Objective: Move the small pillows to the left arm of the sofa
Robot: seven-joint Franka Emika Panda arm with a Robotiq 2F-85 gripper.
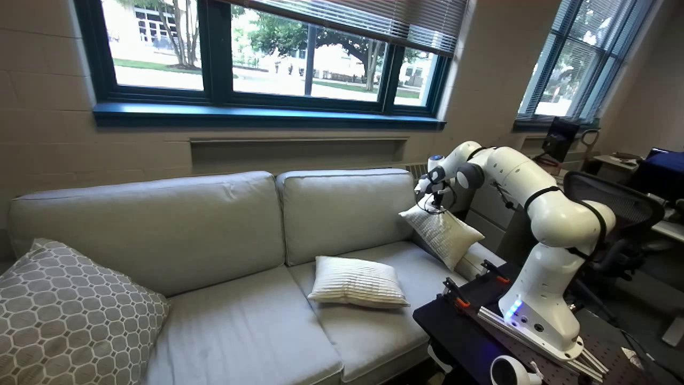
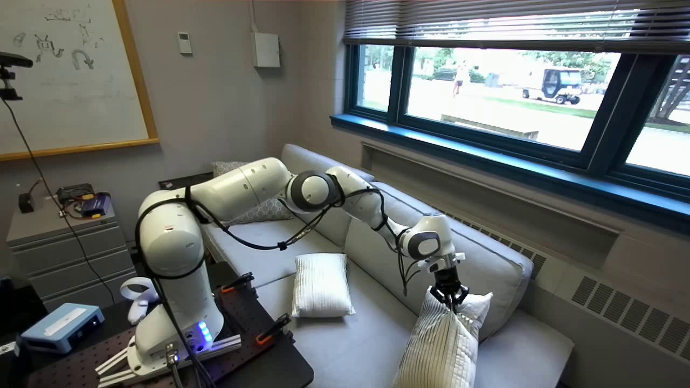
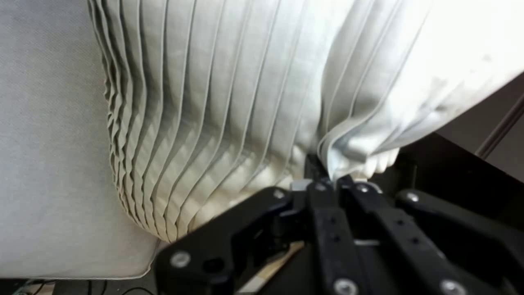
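- Gripping one small pillow (image 2: 436, 345) by a pinched fold near its top, with the gripper (image 2: 452, 303) closed firmly on the cloth.
- Dangling it at a tilt at the right end of the sofa (image 1: 256, 302) in an exterior view, over or just beside the armrest (image 1: 475, 258), possibly touching, though hiding any contact.
- Showing a second small pillow (image 1: 359, 282) lying on the seat (image 1: 377, 327), to the left.
- Seemingly working on placing this one, with the second not yet done.
- Probably needing next gentle lowering onto the seat corner at that end until resting, then releasing.
- Holding the robot arm (image 1: 518, 171) arched from the table (image 1: 443, 318) on the right, pointing the gripper down.
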